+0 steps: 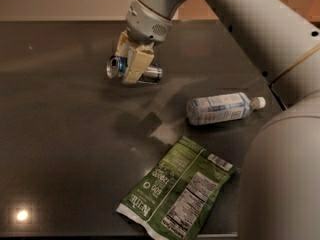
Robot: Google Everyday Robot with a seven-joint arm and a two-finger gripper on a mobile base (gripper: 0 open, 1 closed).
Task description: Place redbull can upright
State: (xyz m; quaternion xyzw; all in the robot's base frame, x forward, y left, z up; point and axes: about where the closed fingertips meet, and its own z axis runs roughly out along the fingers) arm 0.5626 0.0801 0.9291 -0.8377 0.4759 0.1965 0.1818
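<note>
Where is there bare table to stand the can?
The pincer, at the back centre, is shut on the can, which lies sideways. Widest bare patch: the left half of the table, left of the green bag and below the pincer. A smaller gap lies between can, bottle and bag. The right side is crowded by bottle, bag and arm.

Table [60,149] bears bottle [220,108] and bag [180,189]; pincer [127,68] hovers above.

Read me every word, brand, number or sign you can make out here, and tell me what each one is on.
"KETTLE": on the green snack bag, near its lower left corner.
Printed panel on the bag: too small to read.
Water bottle label: blurred, unreadable.
Can, held sideways in the gripper above the table: nothing readable.
</note>
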